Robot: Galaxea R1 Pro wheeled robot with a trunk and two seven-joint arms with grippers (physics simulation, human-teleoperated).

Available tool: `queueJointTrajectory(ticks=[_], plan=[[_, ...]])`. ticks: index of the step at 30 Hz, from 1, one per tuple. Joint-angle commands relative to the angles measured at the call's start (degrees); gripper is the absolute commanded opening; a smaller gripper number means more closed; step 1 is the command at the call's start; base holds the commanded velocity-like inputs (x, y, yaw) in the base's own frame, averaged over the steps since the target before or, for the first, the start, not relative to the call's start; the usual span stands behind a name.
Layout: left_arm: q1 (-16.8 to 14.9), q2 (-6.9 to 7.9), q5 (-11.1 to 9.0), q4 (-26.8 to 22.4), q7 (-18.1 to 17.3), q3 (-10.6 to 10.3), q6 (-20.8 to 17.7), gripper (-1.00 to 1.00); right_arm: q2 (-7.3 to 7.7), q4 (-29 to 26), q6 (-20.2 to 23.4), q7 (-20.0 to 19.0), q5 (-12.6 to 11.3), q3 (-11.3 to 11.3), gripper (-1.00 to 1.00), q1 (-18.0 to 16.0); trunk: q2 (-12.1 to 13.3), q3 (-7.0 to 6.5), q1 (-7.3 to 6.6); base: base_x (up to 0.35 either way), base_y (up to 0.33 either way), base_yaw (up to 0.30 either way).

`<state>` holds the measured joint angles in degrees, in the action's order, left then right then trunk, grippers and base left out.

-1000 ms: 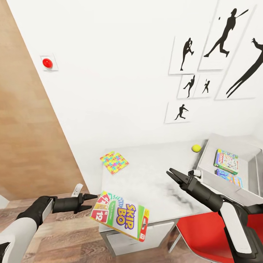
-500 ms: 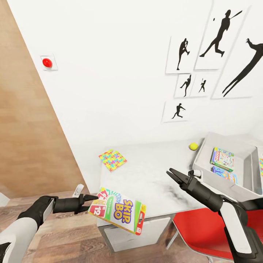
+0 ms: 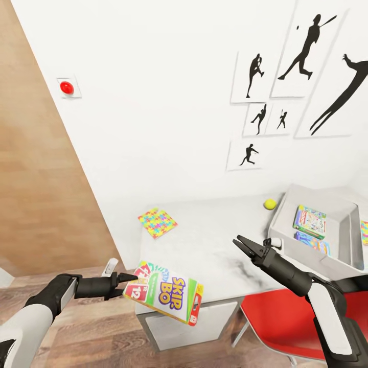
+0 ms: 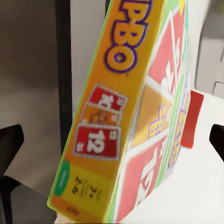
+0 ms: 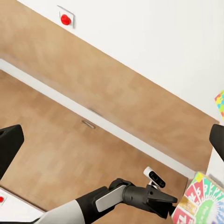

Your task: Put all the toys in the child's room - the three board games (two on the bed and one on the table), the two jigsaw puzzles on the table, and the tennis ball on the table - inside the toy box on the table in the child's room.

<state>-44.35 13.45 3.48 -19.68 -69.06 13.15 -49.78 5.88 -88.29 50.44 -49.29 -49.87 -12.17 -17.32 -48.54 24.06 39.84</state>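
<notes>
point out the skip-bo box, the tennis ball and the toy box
Skip-Bo box (image 3: 164, 295), head view, on the printed top face near the lettering.
Tennis ball (image 3: 270, 204), head view, on the middle of the ball.
Toy box (image 3: 282, 210), head view, on its grey left wall.

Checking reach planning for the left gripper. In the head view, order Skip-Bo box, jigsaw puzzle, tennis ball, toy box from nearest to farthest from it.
1. Skip-Bo box: held at the left gripper, off the table's front-left corner.
2. Jigsaw puzzle: flat on the table's back-left corner.
3. Tennis ball and toy box: far right end of the table, side by side; too close to call.
</notes>
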Motion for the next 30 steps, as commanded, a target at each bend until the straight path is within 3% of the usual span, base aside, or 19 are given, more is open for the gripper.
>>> queueJointTrajectory(ticks=[1,30], plan=[[-0.04,-0.03,0.39,-0.01,-0.27,0.33,-0.49,1.0,0.01,-0.01,0.28,-0.1,-0.05,-0.04,1.0,-0.05,-0.04,0.06,0.0,-0.056,-0.001,0.0],[-0.04,-0.01,0.38,-0.01,-0.29,0.3,-0.49,1.0,0.01,-0.03,0.28,-0.1,-0.05,-0.04,1.0,-0.06,-0.04,0.06,0.0,-0.014,0.0,0.0]])
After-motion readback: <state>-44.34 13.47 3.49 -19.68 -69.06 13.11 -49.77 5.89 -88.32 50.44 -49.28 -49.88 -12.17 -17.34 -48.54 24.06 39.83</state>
